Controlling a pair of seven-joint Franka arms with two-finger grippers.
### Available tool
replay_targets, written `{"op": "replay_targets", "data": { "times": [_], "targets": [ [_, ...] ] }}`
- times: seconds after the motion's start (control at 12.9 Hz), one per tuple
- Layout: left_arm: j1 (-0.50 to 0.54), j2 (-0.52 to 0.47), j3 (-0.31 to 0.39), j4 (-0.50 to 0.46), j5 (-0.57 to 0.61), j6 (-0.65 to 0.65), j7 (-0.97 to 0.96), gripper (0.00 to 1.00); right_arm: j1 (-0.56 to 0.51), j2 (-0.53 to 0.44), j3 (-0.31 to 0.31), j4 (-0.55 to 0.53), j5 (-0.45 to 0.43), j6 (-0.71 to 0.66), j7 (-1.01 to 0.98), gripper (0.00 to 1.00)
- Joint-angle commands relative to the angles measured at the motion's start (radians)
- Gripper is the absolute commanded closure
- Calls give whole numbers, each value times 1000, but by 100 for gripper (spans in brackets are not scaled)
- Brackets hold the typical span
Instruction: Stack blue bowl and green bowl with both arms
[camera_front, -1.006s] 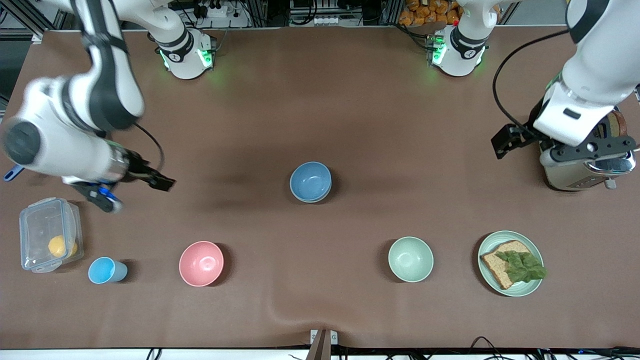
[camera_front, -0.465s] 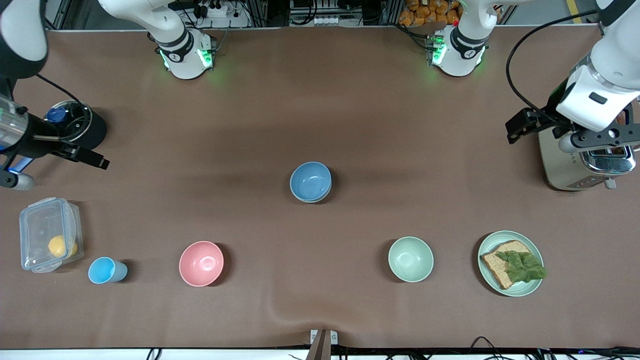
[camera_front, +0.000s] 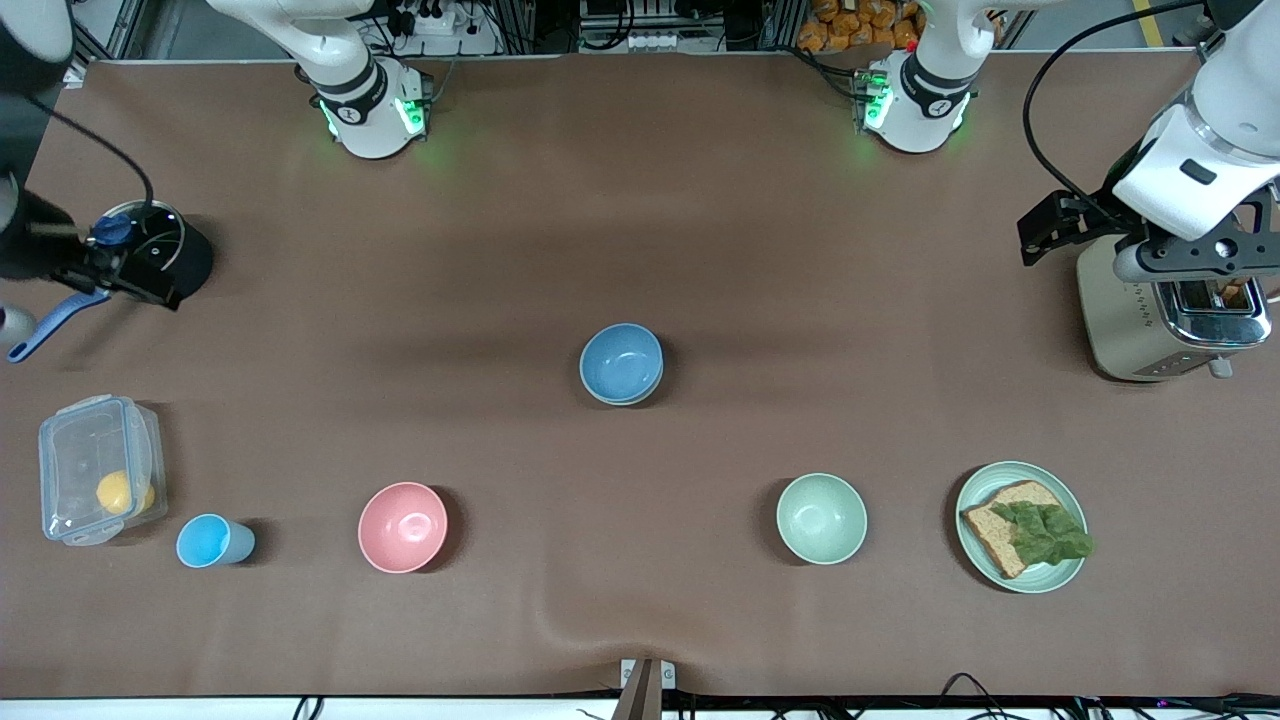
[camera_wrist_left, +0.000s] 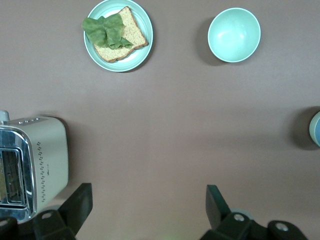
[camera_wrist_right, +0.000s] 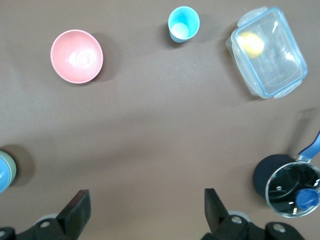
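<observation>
The blue bowl (camera_front: 620, 360) sits nested in the green bowl (camera_front: 629, 400) at the middle of the table; only a thin sage rim of the green bowl (camera_wrist_right: 12, 170) shows under the blue bowl (camera_wrist_right: 2, 176). Neither gripper is near the stack. My left gripper (camera_wrist_left: 148, 205) hangs open and empty above the toaster (camera_front: 1150, 325) at the left arm's end of the table. My right gripper (camera_wrist_right: 147, 207) is open and empty, high over bare cloth beside the black pot (camera_front: 160, 255) at the right arm's end; the front view cuts it off at its edge.
Nearer the front camera stand a pale mint bowl (camera_front: 822, 518), a mint plate (camera_front: 975, 490) with bread and lettuce, a pink bowl (camera_front: 402, 527), a light-blue cup (camera_front: 213, 541) and a clear lidded box (camera_front: 98, 482) holding something yellow.
The right arm has swung away from the clear box toward the table's end beside the pot. The left arm has drawn back a little over the toaster. The bowls have not moved.
</observation>
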Motion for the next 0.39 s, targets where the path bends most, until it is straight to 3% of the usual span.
{"op": "replay_targets", "data": {
  "times": [0.0, 0.31],
  "targets": [
    [-6, -25, 19, -17, -14, -10, 37, 0, -40, -49, 29, -22, -24, -28, -65, 0],
    [-7, -22, 50, -12, -21, -15, 38, 0, -34, -58, 27, -23, -22, -29, -66, 0]
  ]
}}
